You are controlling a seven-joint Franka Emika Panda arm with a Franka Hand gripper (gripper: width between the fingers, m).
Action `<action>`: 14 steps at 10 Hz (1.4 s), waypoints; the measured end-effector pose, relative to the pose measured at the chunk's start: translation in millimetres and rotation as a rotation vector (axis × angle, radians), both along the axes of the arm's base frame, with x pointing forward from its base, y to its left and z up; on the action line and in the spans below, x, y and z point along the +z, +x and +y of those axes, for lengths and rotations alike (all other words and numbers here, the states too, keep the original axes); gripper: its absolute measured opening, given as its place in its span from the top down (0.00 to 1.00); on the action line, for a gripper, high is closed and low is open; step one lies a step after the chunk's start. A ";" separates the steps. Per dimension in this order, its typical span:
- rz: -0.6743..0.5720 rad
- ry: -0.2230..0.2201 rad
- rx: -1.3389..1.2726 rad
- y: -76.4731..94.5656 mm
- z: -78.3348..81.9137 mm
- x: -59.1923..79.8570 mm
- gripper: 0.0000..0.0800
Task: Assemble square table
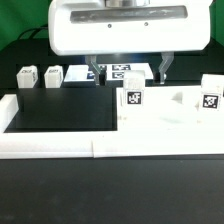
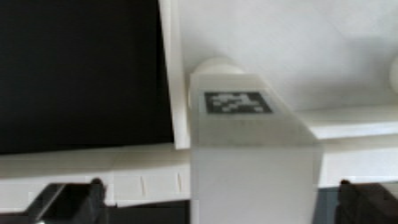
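Note:
The square table's white plate [image 1: 165,118] lies at the exterior view's right. Two white tagged legs stand upright on it, one near its left corner [image 1: 133,97] and one at the right [image 1: 210,97]. Two more legs [image 1: 27,77] [image 1: 53,75] lie loose at the back left. My gripper [image 1: 130,70] hangs open just above the left standing leg. In the wrist view that leg [image 2: 249,150] rises between the two dark fingers [image 2: 71,203], with a gap on each side and nothing gripped. The plate [image 2: 302,50] lies behind it.
White border rails run along the front [image 1: 100,148] and the left side [image 1: 10,112] of the black table. The marker board [image 1: 122,72] lies at the back behind the gripper. Black tabletop [image 1: 60,105] lies left of the plate.

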State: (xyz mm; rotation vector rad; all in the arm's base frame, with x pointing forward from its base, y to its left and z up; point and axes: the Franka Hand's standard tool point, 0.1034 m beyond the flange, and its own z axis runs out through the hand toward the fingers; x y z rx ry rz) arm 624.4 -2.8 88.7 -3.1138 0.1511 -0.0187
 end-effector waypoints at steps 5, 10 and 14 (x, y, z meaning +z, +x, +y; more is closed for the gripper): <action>0.004 0.000 -0.017 -1.2 1.8 -2.3 0.35; 0.012 0.006 -0.326 -1.3 3.6 -2.4 0.64; -0.043 0.028 -0.791 0.4 -4.3 -4.9 0.64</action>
